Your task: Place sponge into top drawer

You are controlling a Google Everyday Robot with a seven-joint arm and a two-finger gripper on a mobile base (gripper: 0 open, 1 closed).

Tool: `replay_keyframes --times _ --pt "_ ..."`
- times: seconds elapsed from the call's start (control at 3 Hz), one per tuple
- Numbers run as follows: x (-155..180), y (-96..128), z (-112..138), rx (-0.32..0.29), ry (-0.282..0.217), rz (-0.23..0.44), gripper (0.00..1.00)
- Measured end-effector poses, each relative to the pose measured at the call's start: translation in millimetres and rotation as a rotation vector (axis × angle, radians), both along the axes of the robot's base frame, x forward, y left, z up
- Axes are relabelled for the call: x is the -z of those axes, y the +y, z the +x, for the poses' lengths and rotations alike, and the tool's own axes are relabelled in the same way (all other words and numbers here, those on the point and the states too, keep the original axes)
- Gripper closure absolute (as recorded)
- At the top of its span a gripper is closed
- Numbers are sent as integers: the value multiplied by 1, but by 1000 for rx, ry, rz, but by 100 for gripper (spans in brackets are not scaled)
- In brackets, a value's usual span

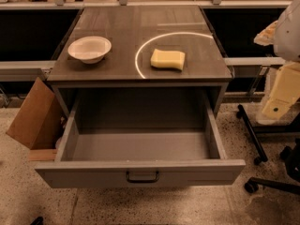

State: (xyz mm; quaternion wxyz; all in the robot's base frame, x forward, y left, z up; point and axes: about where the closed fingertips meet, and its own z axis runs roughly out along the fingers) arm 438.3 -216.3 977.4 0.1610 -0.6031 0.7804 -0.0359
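The pale yellow sponge (168, 59) lies flat on the grey cabinet top (117, 71), right of centre, inside a bright light ring. The top drawer (140, 171) is pulled fully open below it, and I see nothing on its grey floor. Its flat front panel carries a small dark pull handle (142, 176). My gripper (281, 93) hangs at the right edge of the camera view, to the right of the cabinet and apart from the sponge, with nothing seen in it.
A round white bowl (89, 48) stands on the cabinet top at the left. A brown cardboard box (33, 114) leans against the cabinet's left side. Black chair legs with castors (255, 161) are on the floor at the right. Desks run along the back.
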Motion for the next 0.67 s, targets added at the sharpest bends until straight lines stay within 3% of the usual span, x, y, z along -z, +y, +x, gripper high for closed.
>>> replay_keyframes --times 0.67 --pt "1 1 3 15 -10 8 0"
